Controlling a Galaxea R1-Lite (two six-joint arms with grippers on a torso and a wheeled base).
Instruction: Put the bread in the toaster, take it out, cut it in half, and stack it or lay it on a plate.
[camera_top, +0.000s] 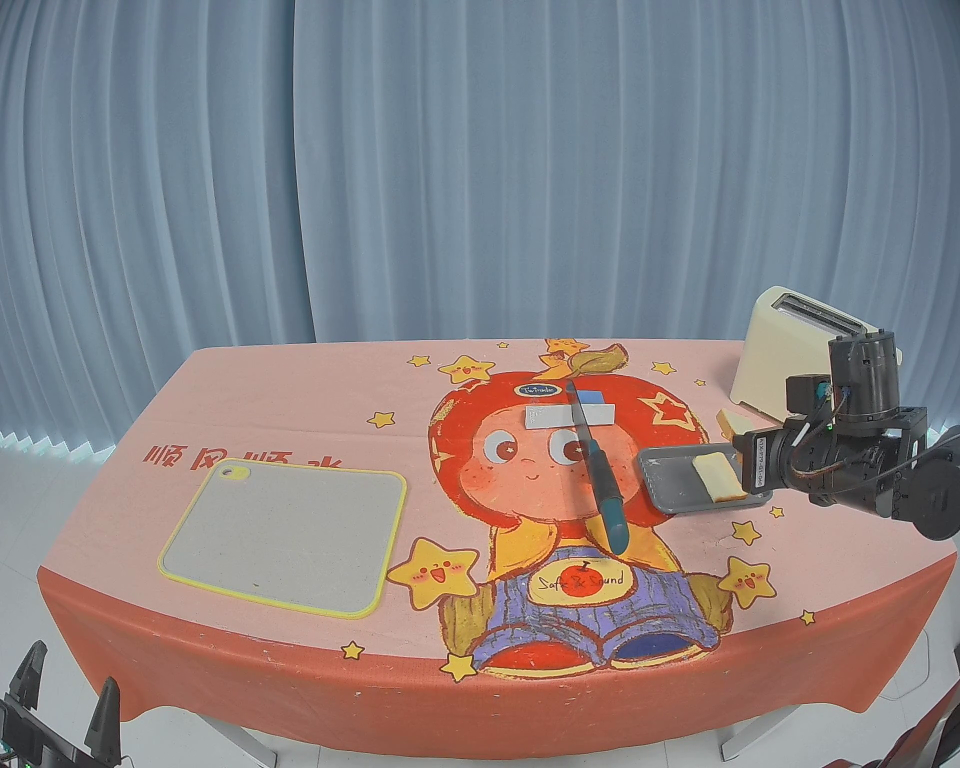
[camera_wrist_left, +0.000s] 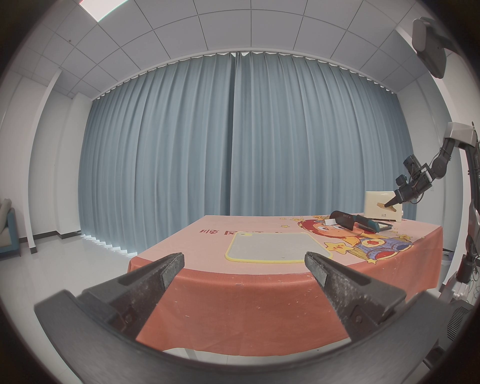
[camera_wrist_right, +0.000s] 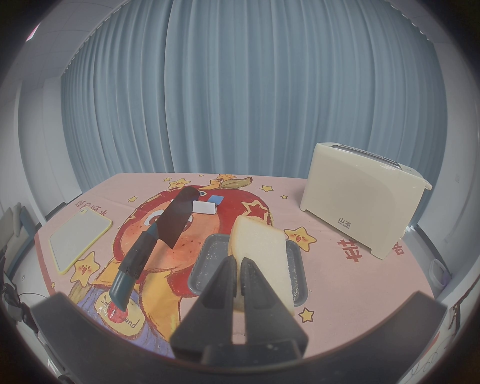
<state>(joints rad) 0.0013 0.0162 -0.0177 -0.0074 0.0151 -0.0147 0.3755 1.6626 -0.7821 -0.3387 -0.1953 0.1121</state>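
Left gripper (camera_top: 65, 700) sits low off the table's near left corner, jaws wide apart, holding nothing. Right gripper (camera_wrist_right: 237, 262) is at the right side, fingers pinched tight on the bread (camera_wrist_right: 262, 255), one pale slice held upright on its edge above the grey tray (camera_wrist_right: 209, 265). Toaster (camera_top: 785, 355) stands just beyond, at the far right, slots up. Knife (camera_top: 600, 470) with a teal handle lies left of the tray, blade tip propped on a small white block (camera_top: 553, 415), between tray and cutting board (camera_top: 285, 535). Board is at near left on the cartoon tablecloth (camera_top: 300, 400). Blue curtain (camera_top: 480, 170) behind.
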